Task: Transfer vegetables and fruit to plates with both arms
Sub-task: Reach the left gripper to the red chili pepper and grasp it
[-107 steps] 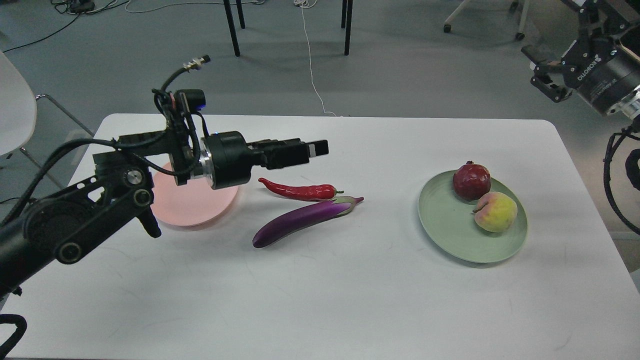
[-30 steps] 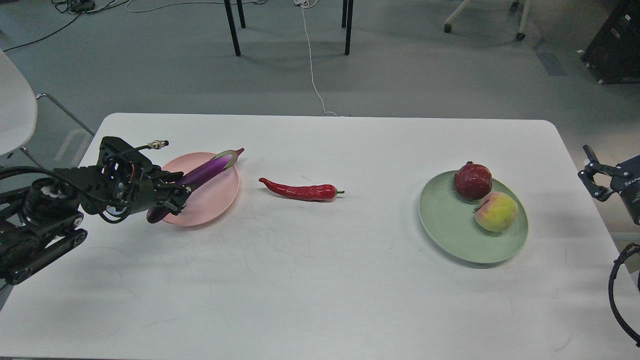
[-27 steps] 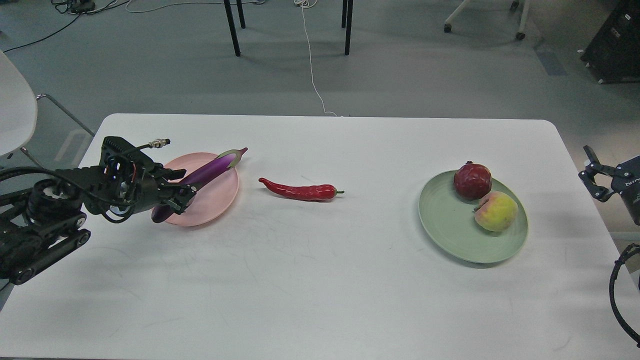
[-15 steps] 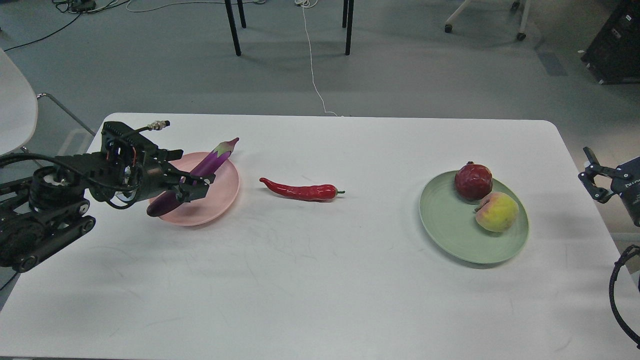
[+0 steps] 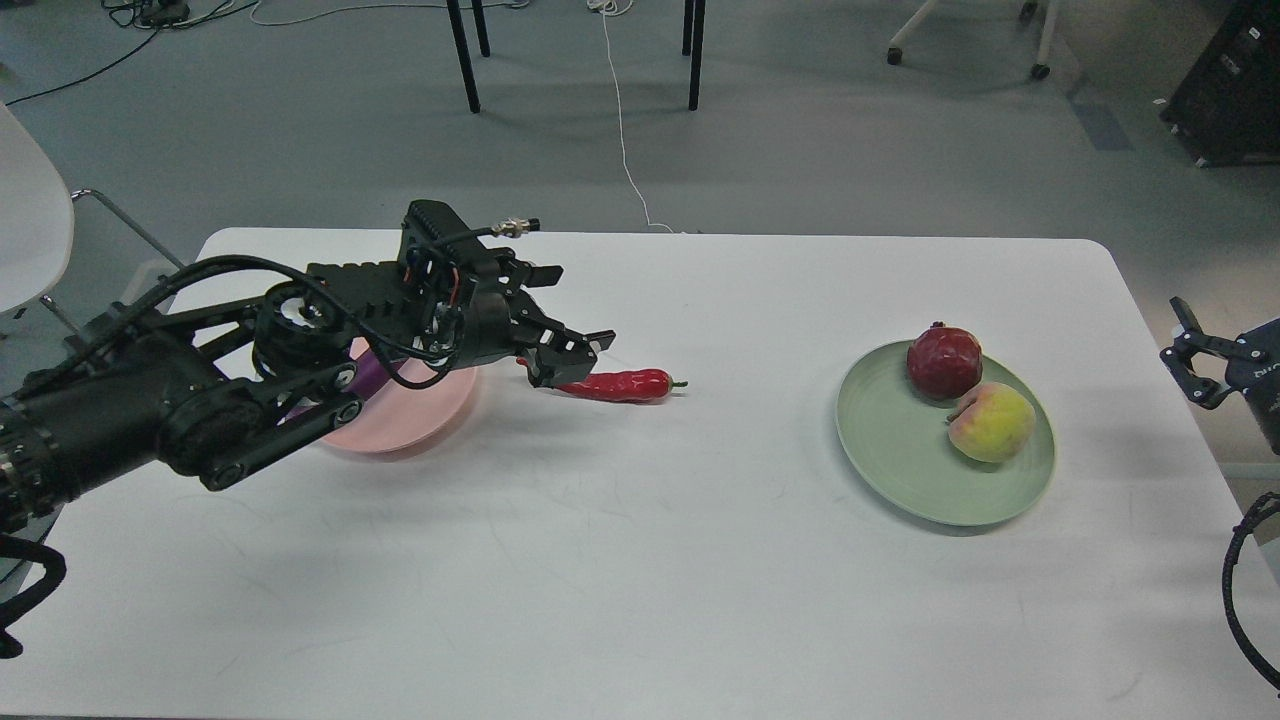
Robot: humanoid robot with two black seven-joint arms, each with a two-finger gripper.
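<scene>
The red chili pepper lies on the white table, left of centre. My left gripper is open and hovers at the chili's left end, hiding the part just behind its tip; I cannot tell whether it touches. The purple eggplant lies on the pink plate, mostly hidden under my left arm. The pomegranate and the peach sit on the green plate at the right. My right gripper is open and empty at the right edge of the view, off the table's side.
Black chair or table legs and a white cable are on the floor behind the table. A white chair stands at the far left.
My left gripper has let go of the eggplant onto the pink plate and swung right to the chili's left end. The right arm has moved down from the top right corner to the right edge of the view.
</scene>
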